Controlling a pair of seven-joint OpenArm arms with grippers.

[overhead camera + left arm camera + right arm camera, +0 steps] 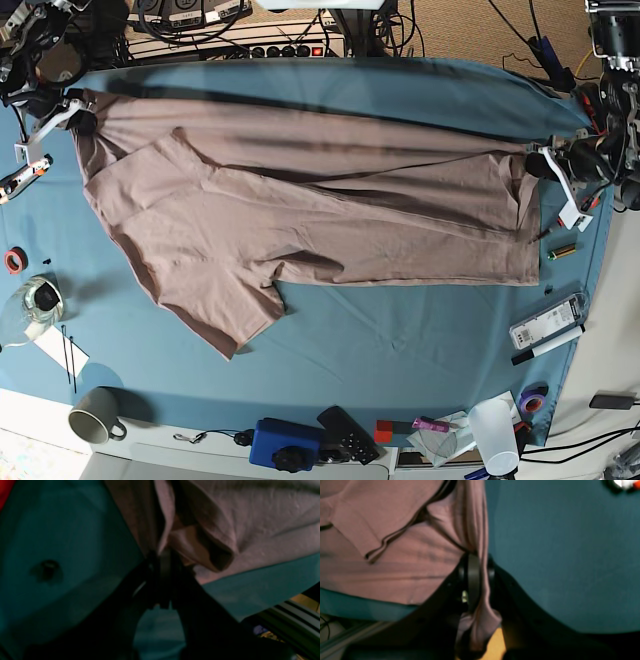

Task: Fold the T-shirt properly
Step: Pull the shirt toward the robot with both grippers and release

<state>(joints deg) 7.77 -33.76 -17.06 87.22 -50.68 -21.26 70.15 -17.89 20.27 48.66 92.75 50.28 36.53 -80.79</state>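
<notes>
The mauve T-shirt (300, 215) is stretched across the teal tablecloth (420, 330), its far edge lifted and pulled taut between both grippers, with one sleeve (215, 310) lying toward the front. My left gripper (540, 165) at the right of the base view is shut on a bunched edge of the shirt (262, 530); in its wrist view the gripper (160, 555) pinches the cloth. My right gripper (85, 120) at the far left is shut on the other end; in its wrist view the gripper (476, 562) clamps a fold of the shirt (395, 555) that hangs through the jaws.
A grey mug (95, 415), a glass (35, 300) and a red tape roll (14, 260) sit at the front left. A blue device (285, 443), a black remote (348, 433) and a white cup (495, 430) line the front edge. A clear box (545, 322) and a marker (545, 345) lie at the right.
</notes>
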